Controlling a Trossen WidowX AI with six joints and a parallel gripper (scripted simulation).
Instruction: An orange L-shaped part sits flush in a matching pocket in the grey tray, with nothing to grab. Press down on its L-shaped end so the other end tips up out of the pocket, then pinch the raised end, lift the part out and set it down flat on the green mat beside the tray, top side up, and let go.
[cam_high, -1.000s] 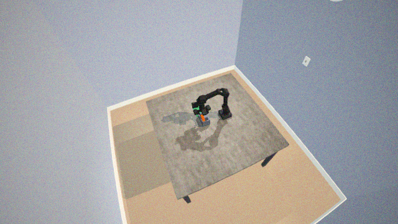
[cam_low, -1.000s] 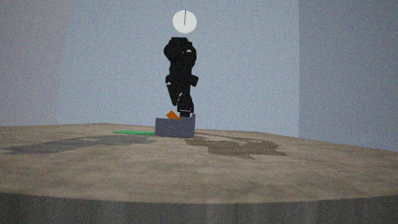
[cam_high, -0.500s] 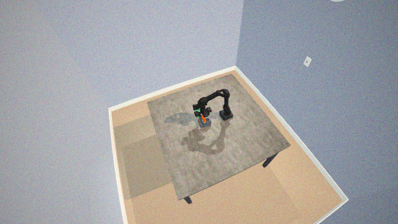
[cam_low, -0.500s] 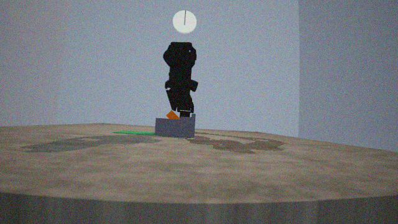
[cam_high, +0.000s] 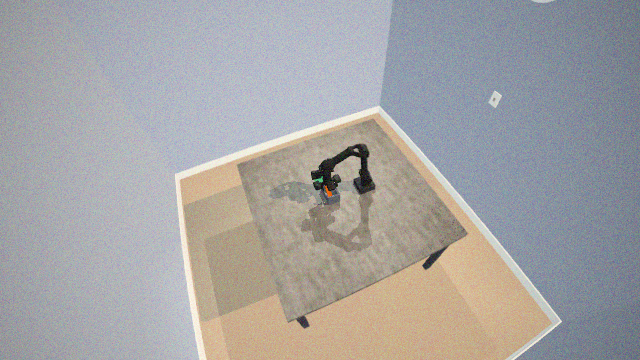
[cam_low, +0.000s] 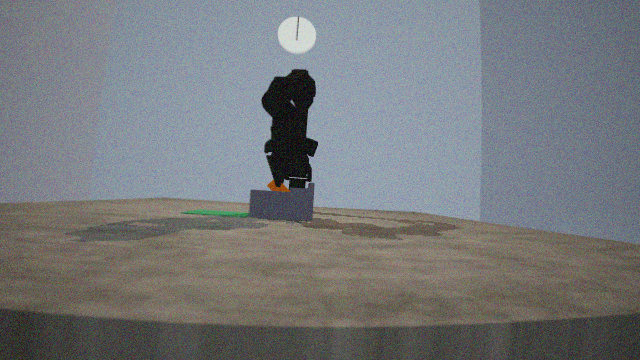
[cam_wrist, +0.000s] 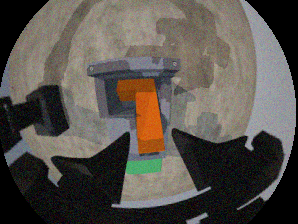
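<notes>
The orange L-shaped part (cam_wrist: 147, 117) (cam_low: 277, 187) (cam_high: 328, 190) is tipped in the pocket of the grey tray (cam_wrist: 105, 74) (cam_low: 282, 206) (cam_high: 332, 199). One end sticks up above the tray's rim, and its L-shaped end lies at the far side of the pocket in the wrist view. My gripper (cam_wrist: 152, 139) (cam_low: 288, 181) (cam_high: 325, 186) is open and points down over the tray. Its two fingers stand on either side of the raised end without closing on it. The green mat (cam_wrist: 144, 167) (cam_low: 215, 213) lies flat beside the tray, partly hidden by the gripper.
The tray and the mat sit on a mottled brown table (cam_high: 360, 240) (cam_low: 320, 270). The arm's base (cam_high: 364, 185) stands to the right of the tray in the top view. Arm shadows fall on the table around the tray.
</notes>
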